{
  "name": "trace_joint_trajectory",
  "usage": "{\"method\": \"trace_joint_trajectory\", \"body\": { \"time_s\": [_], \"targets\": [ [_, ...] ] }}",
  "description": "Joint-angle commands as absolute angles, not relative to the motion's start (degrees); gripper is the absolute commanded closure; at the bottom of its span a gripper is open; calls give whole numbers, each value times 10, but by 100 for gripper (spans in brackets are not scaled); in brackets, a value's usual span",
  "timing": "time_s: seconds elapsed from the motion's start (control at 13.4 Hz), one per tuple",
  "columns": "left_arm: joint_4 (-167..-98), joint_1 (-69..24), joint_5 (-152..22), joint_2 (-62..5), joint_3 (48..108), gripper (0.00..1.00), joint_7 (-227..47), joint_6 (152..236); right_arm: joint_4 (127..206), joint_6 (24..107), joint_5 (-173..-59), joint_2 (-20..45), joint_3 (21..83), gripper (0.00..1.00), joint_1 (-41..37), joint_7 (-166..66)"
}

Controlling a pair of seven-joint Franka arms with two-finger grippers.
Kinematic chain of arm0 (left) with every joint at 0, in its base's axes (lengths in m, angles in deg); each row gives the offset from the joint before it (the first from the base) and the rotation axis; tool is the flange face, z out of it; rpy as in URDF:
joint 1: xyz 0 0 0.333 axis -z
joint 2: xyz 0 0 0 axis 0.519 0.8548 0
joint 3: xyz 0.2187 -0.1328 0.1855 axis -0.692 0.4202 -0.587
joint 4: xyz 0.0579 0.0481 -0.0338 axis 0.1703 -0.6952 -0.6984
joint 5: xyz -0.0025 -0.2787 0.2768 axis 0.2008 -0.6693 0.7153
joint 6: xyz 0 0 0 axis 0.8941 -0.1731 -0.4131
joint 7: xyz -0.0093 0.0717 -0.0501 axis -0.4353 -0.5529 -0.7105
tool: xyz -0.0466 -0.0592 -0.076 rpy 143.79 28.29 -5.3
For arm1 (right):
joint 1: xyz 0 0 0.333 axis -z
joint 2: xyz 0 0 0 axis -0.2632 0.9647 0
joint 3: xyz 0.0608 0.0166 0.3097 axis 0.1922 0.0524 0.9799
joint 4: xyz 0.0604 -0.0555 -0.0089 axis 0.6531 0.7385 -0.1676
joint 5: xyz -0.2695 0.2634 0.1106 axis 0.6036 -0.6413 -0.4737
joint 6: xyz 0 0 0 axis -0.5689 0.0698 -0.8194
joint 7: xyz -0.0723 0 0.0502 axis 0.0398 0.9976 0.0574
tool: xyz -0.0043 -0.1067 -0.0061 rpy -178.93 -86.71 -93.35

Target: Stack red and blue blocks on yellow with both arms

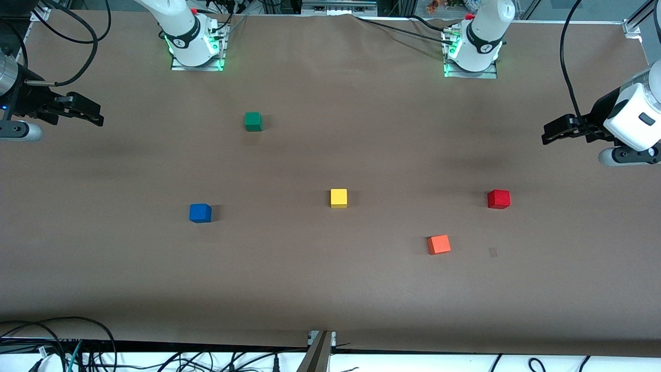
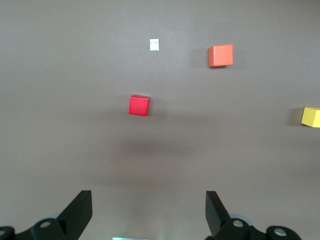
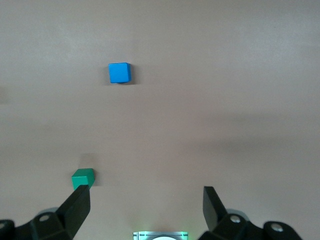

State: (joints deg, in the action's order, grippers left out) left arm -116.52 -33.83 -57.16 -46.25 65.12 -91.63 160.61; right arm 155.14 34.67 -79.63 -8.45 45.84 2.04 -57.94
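The yellow cube (image 1: 339, 198) sits mid-table. The blue cube (image 1: 200, 213) lies toward the right arm's end and shows in the right wrist view (image 3: 119, 72). The deep red cube (image 1: 499, 199) lies toward the left arm's end and shows in the left wrist view (image 2: 139, 105). The yellow cube also shows at the edge of the left wrist view (image 2: 311, 117). My left gripper (image 1: 548, 135) is open and empty, up in the air over the left arm's end of the table. My right gripper (image 1: 95, 114) is open and empty, up over the right arm's end.
A green cube (image 1: 253, 121) stands farther from the front camera than the blue cube, also in the right wrist view (image 3: 82, 178). An orange-red cube (image 1: 439, 244) lies nearer the front camera than the red cube, also in the left wrist view (image 2: 220, 55). A small tape mark (image 1: 493, 252) is beside it.
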Motion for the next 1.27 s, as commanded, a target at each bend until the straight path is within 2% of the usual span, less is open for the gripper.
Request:
{"method": "trace_joint_trajectory", "body": {
  "time_s": [0.0,0.22,0.6,0.75,1.19],
  "targets": [
    [-1151,-336,-575,-443,652,0,-913,1605,1553,347,-790,-91,464,0,23,-576],
    [-1146,-336,-576,-397,652,0,-910,1620,1553,347,-790,-91,464,0,23,-576],
    [-1156,-346,-573,-322,652,0,-910,1706,1551,352,-791,-89,464,0,23,-576],
    [-1190,-346,-550,-303,652,0,-907,1767,1550,351,-793,-88,464,0,20,-582],
    [-1335,-348,-527,-305,652,0,-863,1942,1550,351,-795,-61,464,0,16,-574]
  ]
}}
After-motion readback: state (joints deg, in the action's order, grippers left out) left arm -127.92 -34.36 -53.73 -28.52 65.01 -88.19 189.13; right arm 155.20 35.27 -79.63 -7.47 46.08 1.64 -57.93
